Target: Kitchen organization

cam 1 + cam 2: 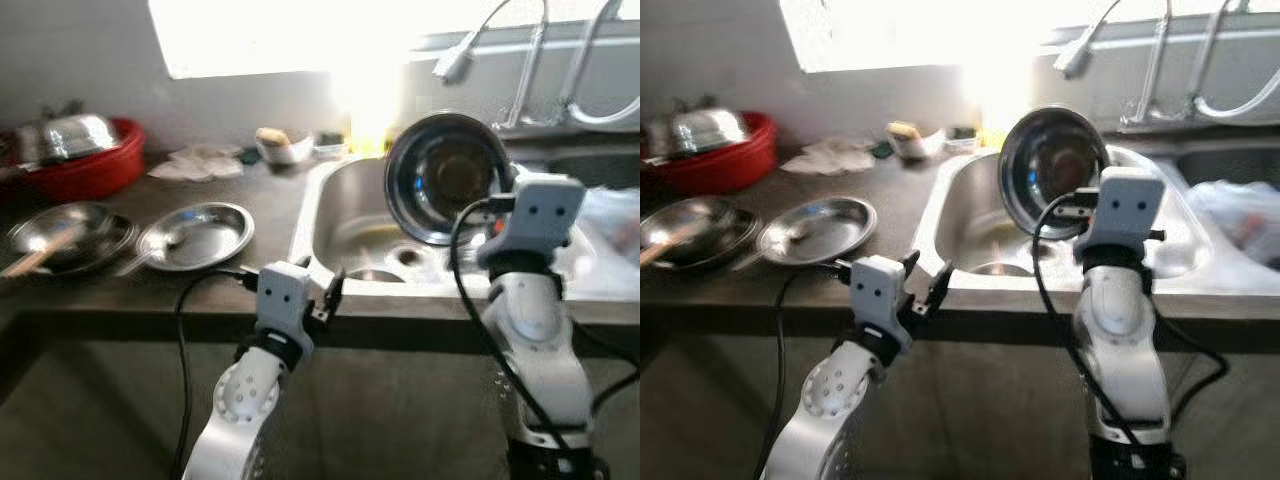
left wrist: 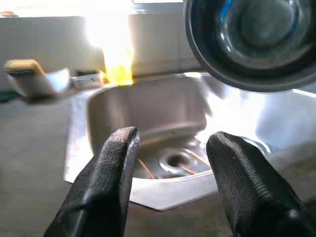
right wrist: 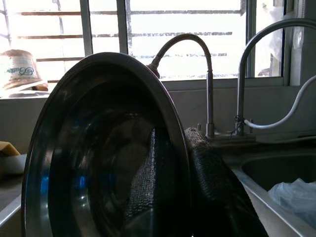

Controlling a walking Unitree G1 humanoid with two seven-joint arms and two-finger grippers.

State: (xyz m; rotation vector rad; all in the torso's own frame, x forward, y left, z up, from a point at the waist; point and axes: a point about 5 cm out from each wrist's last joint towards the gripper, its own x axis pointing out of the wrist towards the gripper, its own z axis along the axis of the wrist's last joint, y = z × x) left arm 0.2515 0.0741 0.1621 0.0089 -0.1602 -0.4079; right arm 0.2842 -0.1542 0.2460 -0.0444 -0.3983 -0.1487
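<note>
A steel bowl [image 1: 445, 180] hangs tilted on its side above the sink basin [image 1: 350, 215], its hollow facing me. My right gripper [image 3: 180, 190] is shut on the bowl's rim [image 3: 163, 106], one finger inside and one behind. My left gripper [image 2: 170, 170] is open and holds nothing, hovering at the counter's front edge just before the sink's near-left corner [image 1: 325, 285]. A flat steel plate [image 1: 197, 235] lies on the dark counter left of the sink.
Left of the plate sits a steel pan with a wooden utensil [image 1: 65, 238]. A red basin [image 1: 85, 165] holding a steel bowl stands at the back left. Taps [image 1: 530, 70] rise behind the sink. A plastic bag [image 1: 612, 215] lies in the right basin.
</note>
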